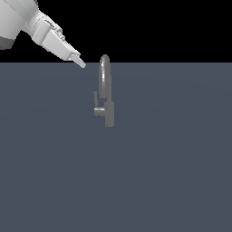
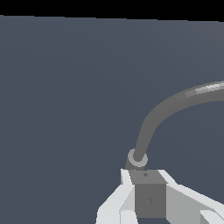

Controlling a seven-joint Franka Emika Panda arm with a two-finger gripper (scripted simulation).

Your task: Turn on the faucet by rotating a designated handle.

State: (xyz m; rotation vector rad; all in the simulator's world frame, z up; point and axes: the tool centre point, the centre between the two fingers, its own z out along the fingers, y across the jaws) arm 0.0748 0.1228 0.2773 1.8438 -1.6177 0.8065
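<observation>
The grey faucet [image 1: 107, 90] stands on the flat grey surface, with a short body and a tall arched spout. Its handle [image 1: 96, 98] is a thin lever on a short stub, on the side of the body toward the exterior view's left. My gripper [image 1: 80, 62] hangs up and to the exterior view's left of the spout's top, apart from it and well above the handle. Its fingers look pressed together with nothing between them. In the wrist view the gripper [image 2: 148, 186] sits just before the spout [image 2: 175, 103]; the handle is hidden there.
The plain grey surface [image 1: 172, 172] spreads all around the faucet. No other object shows on it. The white arm reaches in from the exterior view's upper left corner.
</observation>
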